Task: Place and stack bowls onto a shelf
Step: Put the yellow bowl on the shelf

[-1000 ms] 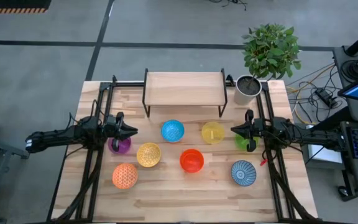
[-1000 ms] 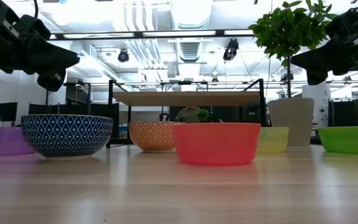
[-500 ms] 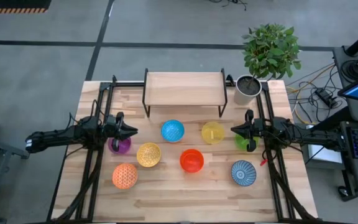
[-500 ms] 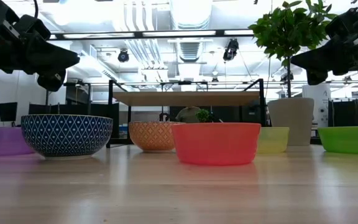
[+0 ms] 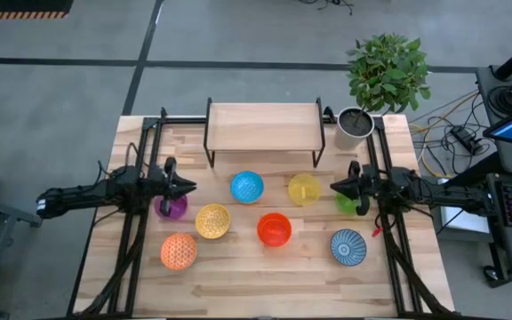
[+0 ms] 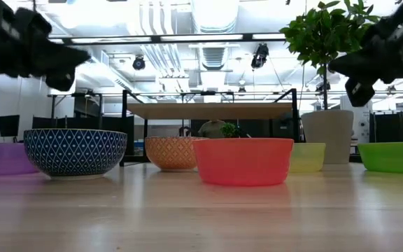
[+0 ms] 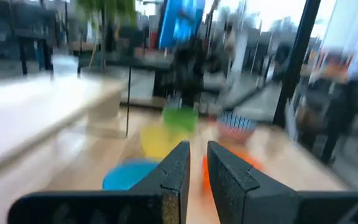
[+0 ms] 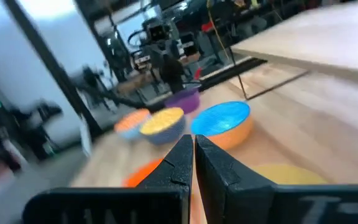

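Eight bowls stand rim up on the tabletop in front of the shelf (image 5: 263,127): purple (image 5: 171,207), blue (image 5: 247,187), yellow (image 5: 304,189), green (image 5: 347,203), patterned gold (image 5: 212,221), red-orange (image 5: 274,229), patterned orange (image 5: 179,252) and blue-white striped (image 5: 348,247). My left gripper (image 5: 192,187) hovers level above the purple bowl and points toward the table's right edge; a narrow gap (image 7: 197,168) shows between its fingers, with nothing in it. My right gripper (image 5: 333,187) hovers level beside the green bowl, pointing left, with its fingers (image 8: 193,152) shut together.
A grey pot with a leafy plant (image 5: 356,126) stands at the far right corner beside the shelf. Black frame rails (image 5: 140,169) run along both table sides. The shelf's top board is bare. Bare wood (image 5: 265,284) lies along the near edge.
My right gripper has rolled about its own pointing line while staying in place. My left gripper has rolled a little too. The bowls stand as before.
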Controlling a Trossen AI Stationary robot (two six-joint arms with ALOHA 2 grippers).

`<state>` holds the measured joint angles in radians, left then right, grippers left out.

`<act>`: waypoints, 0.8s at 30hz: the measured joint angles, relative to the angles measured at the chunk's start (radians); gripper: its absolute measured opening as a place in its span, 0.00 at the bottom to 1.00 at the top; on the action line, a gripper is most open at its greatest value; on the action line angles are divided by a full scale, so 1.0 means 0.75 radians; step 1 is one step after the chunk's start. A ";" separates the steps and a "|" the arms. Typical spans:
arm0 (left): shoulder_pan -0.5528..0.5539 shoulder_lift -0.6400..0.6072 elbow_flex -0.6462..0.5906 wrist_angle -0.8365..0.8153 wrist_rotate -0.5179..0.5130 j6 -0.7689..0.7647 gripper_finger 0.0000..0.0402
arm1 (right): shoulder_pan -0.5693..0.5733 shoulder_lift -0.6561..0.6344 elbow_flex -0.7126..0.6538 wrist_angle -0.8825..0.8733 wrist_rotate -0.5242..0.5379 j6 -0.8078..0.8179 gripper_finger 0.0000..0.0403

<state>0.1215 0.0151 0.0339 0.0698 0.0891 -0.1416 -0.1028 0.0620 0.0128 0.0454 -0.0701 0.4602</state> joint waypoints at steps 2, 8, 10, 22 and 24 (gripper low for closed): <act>0.000 -0.001 0.001 0.113 0.000 -0.088 0.10 | -0.001 0.000 0.000 0.042 0.010 0.092 0.02; 0.000 0.001 0.001 0.458 -0.004 -0.277 0.10 | 0.026 0.031 0.000 0.233 0.024 0.105 0.02; 0.000 0.001 0.002 0.568 -0.013 -0.277 0.10 | 0.033 0.064 0.000 0.349 0.026 0.091 0.02; 0.000 0.020 0.004 0.733 -0.276 0.233 0.10 | 0.038 0.461 0.159 0.564 0.063 -0.047 0.02; -0.001 0.041 0.004 0.721 -0.368 0.329 0.10 | 0.038 0.547 0.235 0.522 0.062 -0.081 0.02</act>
<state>0.1211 0.0456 0.0368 0.6106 -0.1867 0.1049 -0.0742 0.4722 0.1891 0.4366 -0.0235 0.3997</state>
